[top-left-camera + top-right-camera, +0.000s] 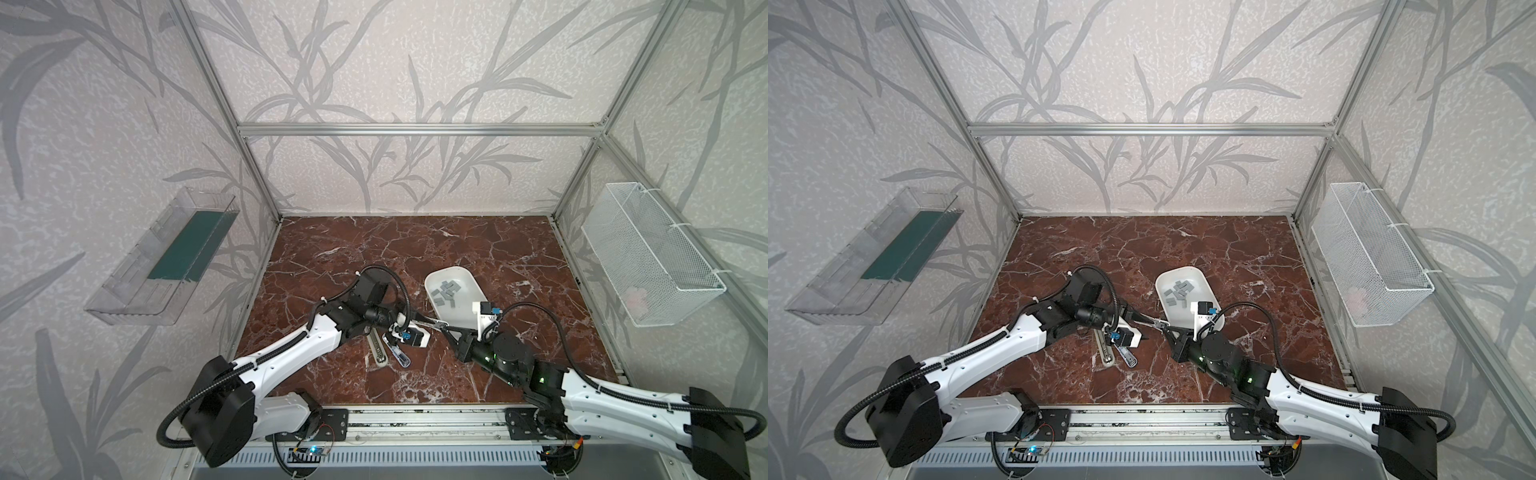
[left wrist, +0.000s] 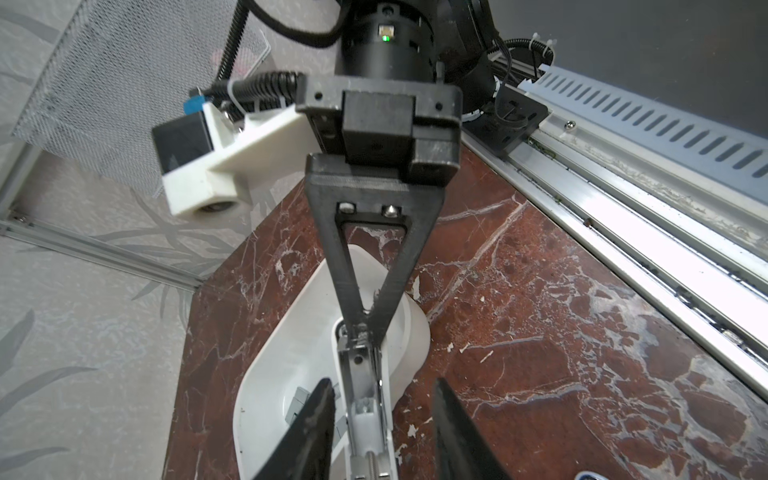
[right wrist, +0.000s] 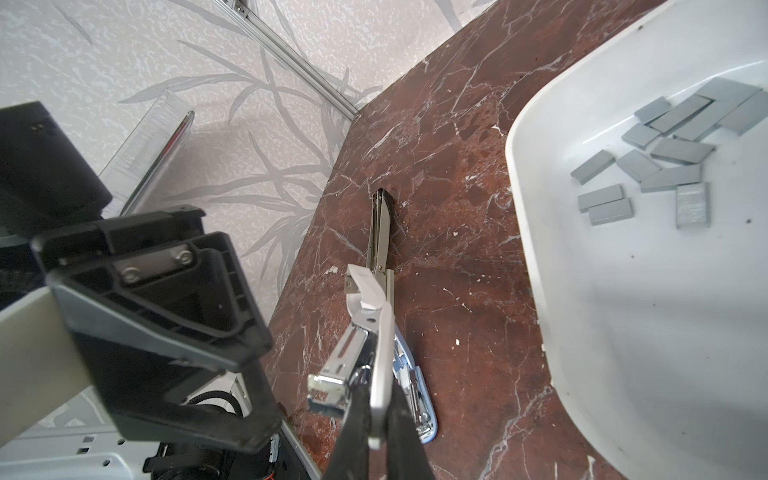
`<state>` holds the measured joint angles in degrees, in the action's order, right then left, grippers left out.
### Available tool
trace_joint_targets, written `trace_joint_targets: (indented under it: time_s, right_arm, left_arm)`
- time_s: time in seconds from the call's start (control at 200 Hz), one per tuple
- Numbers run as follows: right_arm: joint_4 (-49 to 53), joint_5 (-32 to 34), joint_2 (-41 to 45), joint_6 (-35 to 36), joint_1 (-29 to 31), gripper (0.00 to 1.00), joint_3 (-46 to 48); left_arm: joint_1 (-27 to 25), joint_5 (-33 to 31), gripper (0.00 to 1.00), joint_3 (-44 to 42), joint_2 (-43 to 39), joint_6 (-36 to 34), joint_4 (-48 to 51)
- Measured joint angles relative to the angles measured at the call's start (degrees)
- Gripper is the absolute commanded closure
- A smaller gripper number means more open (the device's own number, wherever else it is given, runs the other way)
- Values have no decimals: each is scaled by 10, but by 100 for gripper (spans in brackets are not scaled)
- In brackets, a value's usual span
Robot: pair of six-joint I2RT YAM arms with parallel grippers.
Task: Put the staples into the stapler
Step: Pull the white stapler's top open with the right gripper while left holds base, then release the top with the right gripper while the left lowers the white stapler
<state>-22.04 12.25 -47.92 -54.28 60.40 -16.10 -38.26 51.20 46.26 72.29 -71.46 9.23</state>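
Here's the stapler [image 3: 370, 295], opened out in the air above the marble table [image 3: 457, 249], and the right gripper [image 3: 379, 390] has the tip of its white top cover [image 3: 383, 349] pinched tight between its fingers, holding that cover swung clear of the body. Just beside it the chrome magazine [image 3: 338, 370] is exposed, and as far as the right wrist view shows, there is nothing in it. The left gripper [image 2: 384, 399] sits right up against the action, its fingers [image 2: 316, 424] spread to either side of the cover and, from what I can see, touching nothing. Now the staples [image 3: 665, 158]: every strip in view lies in a loose heap in the white tray [image 3: 519, 208], near the stapler but apart from it, and neither gripper carries one. In both top views the two grippers meet tip to tip at the stapler, beside the tray's near end. So my read is that the opening is done and the real work is all ahead: fetch one strip from the tray, seat it in the magazine, then bring the cover down. I'd call it early days, perhaps a third of the way.
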Motion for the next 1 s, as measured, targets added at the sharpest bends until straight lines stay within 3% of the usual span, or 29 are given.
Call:
trace_joint_targets:
  time_s: [0.585,0.66,0.86,1.0]
  right_arm:
    - [-22,-18,-6,0,0,100,0]
    - [-21,-18,-9,-1,0,100,0]
    - [-22,-20,-10,-3,2,100,0]
    - [-22,-20,-10,-4,2,100,0]
  left_arm:
    - [-37,-66,60,24,44,70,-9]
    - [-41,-71,65,25,48,71,-9]
    - [-43,-87,95,39,51,71,-5]
    - [-45,-92,98,41,51,71,-1]
